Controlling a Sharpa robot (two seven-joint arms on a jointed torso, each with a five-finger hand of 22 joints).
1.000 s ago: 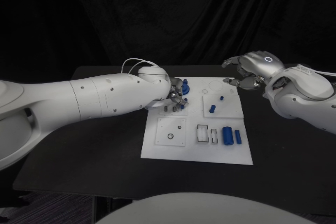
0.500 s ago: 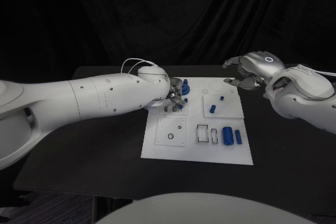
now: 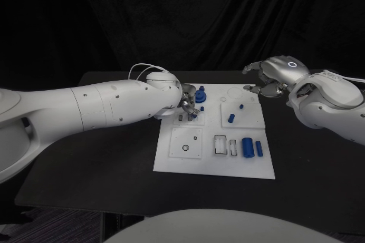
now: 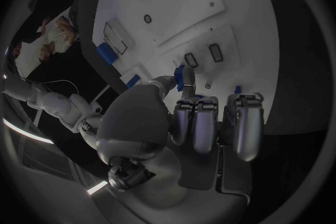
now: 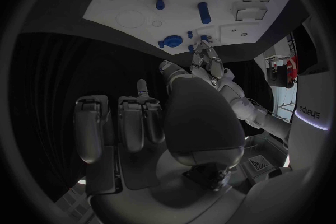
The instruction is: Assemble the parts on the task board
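The white task board point(image 3: 213, 164) lies mid-table. A round blue part point(image 3: 200, 95) with a peg behind it stands near its far left corner, also seen as the round blue part point(image 5: 170, 42). My left hand point(image 3: 187, 103) is just beside it, fingers curled. In the left wrist view thumb and finger pinch a small blue piece point(image 4: 180, 76) over the board point(image 4: 182, 5). My right hand point(image 3: 268, 80) hovers by the board's far right corner, fingers curled in, holding nothing. A large blue cylinder point(image 3: 247, 146), a slimmer one point(image 3: 258, 148) and a blue peg point(image 3: 231, 117) lie on the board.
Rectangular slots point(image 3: 220, 144) and a square plate with a ring hole point(image 3: 185, 147) mark the board's near half. A tiny blue stud point(image 3: 241, 106) stands on the right far plate. Black table point(image 3: 106, 164) surrounds the board.
My left hand has drawn back slightly to the left, so the round blue part shows more fully. The right hand has stayed put.
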